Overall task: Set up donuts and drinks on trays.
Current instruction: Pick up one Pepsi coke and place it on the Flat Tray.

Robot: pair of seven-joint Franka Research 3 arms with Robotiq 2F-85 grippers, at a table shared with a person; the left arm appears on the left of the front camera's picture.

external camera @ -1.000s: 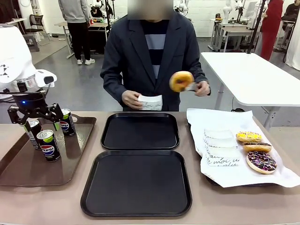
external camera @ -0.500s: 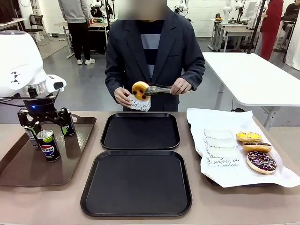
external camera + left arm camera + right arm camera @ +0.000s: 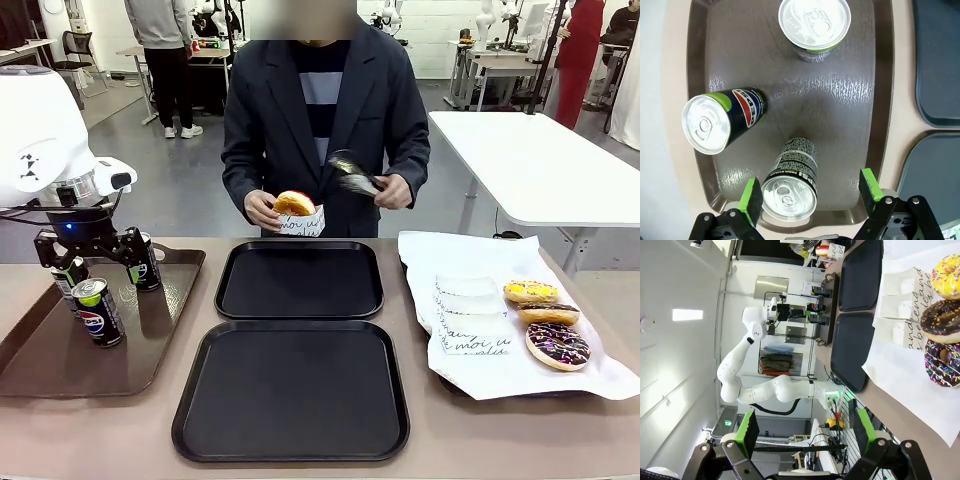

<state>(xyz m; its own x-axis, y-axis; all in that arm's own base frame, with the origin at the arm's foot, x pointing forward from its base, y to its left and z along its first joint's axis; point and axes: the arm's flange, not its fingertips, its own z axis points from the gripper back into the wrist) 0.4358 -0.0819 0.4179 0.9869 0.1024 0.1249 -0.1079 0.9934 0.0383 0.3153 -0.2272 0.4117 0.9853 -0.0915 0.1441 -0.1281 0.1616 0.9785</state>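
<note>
The left arm (image 3: 40,130) hangs at the scene's left with the left gripper (image 3: 88,252) pointing straight down, fingers spread wide, and the right gripper (image 3: 805,426) likewise gapes, empty.

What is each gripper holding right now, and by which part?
Nothing. The left gripper stands open over a Pepsi can, not gripping it; the right gripper is open and empty.

2 black trays (image 3: 290,392); black cans (image 3: 97,312); donut (image 3: 295,203) seemingly red-glazed.

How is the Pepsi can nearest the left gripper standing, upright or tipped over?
Upright. The can stands on its base on the brown tray, silver top facing up, below the left gripper and its open jaws.
</note>
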